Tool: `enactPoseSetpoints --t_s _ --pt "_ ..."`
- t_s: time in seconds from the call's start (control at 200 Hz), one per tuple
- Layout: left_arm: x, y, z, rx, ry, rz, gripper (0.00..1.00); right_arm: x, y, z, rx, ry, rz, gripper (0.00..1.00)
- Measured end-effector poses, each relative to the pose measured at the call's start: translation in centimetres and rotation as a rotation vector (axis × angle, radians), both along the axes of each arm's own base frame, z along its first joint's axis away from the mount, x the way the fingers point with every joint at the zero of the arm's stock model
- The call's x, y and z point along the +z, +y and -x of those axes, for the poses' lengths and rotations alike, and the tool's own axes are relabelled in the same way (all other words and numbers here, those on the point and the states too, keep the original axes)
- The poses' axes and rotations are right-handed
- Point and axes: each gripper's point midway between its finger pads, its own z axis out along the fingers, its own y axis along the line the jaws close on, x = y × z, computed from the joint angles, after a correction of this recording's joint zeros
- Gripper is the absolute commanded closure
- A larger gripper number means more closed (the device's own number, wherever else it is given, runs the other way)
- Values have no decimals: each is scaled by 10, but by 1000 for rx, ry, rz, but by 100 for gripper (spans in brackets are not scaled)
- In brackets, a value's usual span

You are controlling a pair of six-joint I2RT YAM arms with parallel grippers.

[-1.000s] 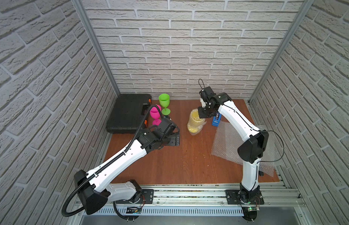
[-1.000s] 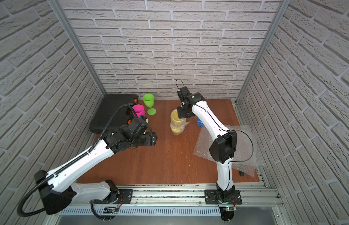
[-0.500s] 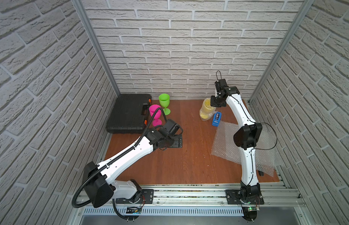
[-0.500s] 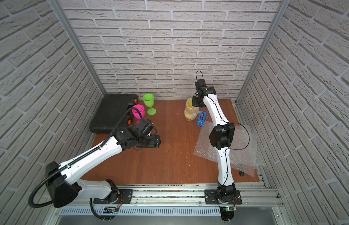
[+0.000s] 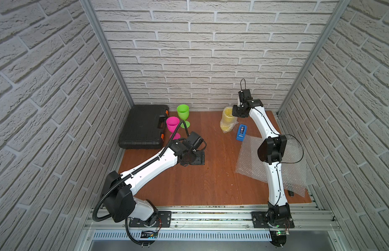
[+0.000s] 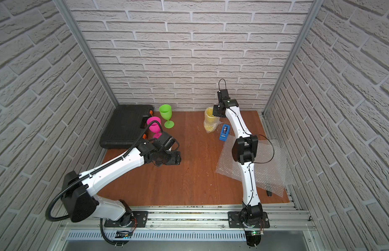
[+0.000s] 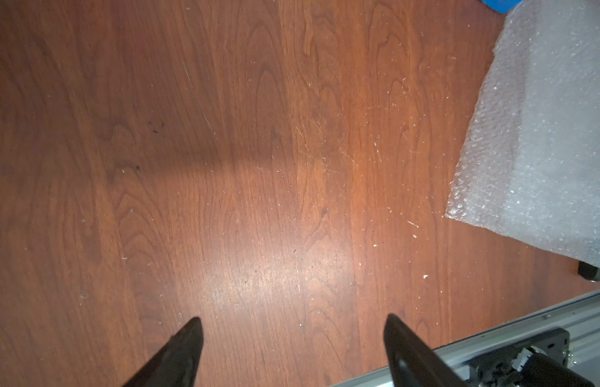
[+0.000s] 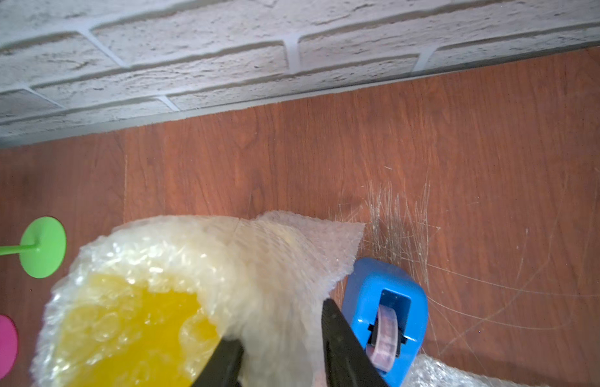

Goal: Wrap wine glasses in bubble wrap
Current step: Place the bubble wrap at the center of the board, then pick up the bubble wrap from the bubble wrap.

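Yellow goblet [image 5: 228,118], sheathed in bubble wrap [image 8: 258,254], stands at the far edge of the table [image 5: 200,184]. The right gripper [image 8: 282,321], part open, straddles its rim, seemingly loose. The left gripper [image 7: 292,316] gapes empty. Any marking on the tape dispenser [image 8: 385,284] is too blurred to read.

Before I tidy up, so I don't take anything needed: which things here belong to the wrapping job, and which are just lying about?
Job:
- yellow plastic goblet, already wrapped
- neon pink plastic goblet
- lime green plastic goblet
- flat clear bubble wrap sheet

Lying about:
- black plastic carry case
- blue tape dispenser, possibly for sealing
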Motion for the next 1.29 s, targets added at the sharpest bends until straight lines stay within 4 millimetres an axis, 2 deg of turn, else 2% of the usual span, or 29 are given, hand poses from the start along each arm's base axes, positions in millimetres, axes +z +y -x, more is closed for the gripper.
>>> enactPoseSetpoints --t_s 0.225,0.42,0.525,0.605,0.735,0.8,0.89,1.03,1.15,1.295 --pt "1 2 -1 6 -3 2 17 21 3 -18 -8 -106 -24 56" --pt "12 5 -2 11 -33 18 17 58 -1 -13 -8 -172 -9 55" --pt "20 8 -5 17 -63 34 18 85 -5 2 -1 -188 11 55" --pt "23 9 -10 20 -86 45 18 102 -10 23 7 -183 35 55" --pt "20 9 -14 12 -104 46 19 106 -20 69 17 -116 76 55" --pt "18 9 -16 6 -111 46 19 97 -26 95 21 -65 95 54" --pt "14 9 -18 -1 -119 46 20 73 -32 130 24 24 109 54" --pt "10 9 -19 -13 -123 47 20 16 -38 178 33 210 124 54" --pt "6 8 -18 -21 -122 53 20 -40 -34 214 51 379 92 52" --pt "-3 9 -15 -24 -105 47 21 -89 -25 251 57 521 55 50"
